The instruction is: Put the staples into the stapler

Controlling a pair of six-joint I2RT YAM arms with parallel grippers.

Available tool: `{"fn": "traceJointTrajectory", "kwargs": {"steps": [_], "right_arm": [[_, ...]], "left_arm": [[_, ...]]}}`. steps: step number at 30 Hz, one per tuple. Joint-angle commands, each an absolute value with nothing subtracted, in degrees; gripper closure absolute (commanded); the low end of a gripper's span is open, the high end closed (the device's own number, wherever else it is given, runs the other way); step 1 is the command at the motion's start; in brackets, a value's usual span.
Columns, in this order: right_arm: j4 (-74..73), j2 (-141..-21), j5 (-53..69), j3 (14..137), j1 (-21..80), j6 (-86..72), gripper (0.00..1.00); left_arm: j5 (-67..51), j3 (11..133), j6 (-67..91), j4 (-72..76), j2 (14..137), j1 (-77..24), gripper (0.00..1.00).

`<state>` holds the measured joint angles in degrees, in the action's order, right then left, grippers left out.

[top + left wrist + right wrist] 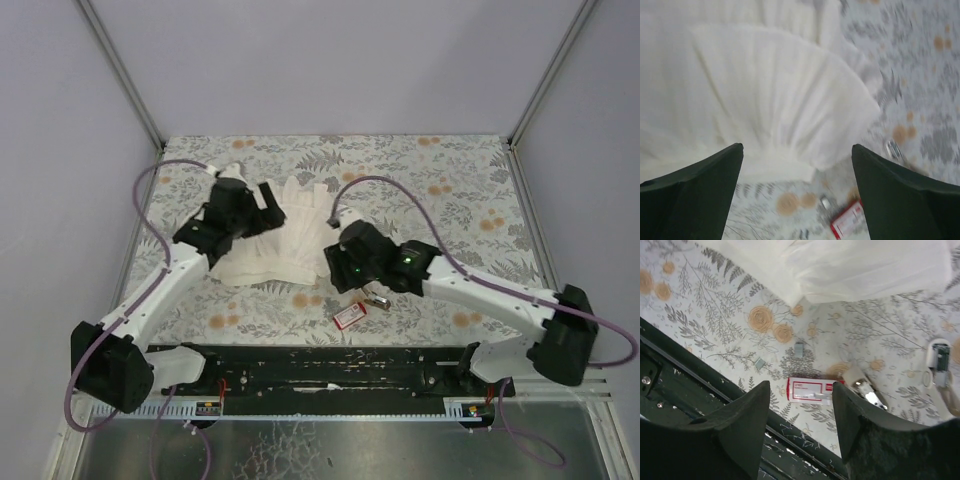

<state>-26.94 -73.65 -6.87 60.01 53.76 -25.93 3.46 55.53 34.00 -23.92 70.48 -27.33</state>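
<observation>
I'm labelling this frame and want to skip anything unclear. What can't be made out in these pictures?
- Red box, right wrist view: label side up, contents hidden.
- Stapler, right wrist view: small and glinting; open or loaded, cannot tell.
- Red box, left wrist view: blurred, at the bottom edge, label unreadable.
- Two small grey pieces, right wrist view: too small to identify.

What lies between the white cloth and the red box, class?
A small grey piece lies on the flowered table cover between the white cloth and the red box, with a second grey piece slightly aside. The right wrist view shows it clearly.
</observation>
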Motion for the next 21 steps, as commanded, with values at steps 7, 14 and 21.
{"fn": "traceJointTrajectory", "kwargs": {"steps": [7, 14, 21], "right_arm": [[-30.02, -93.69, -14.17, 71.06, 62.22, -27.88, 0.46], [-29.27, -103.08, -13.39, 73.47, 62.17, -26.65, 0.49], [-28.79, -107.69, -15.63, 73.98, 62.22, -26.72, 0.53]], "left_arm": [[2.04, 55.32, 16.93, -16.30, 60.55, -7.94, 0.05], [7.80, 51.15, 14.64, -13.91, 56.18, -7.91, 0.03], [7.54, 51.41, 14.59, -14.68, 57.27, -7.91, 0.03]]}}
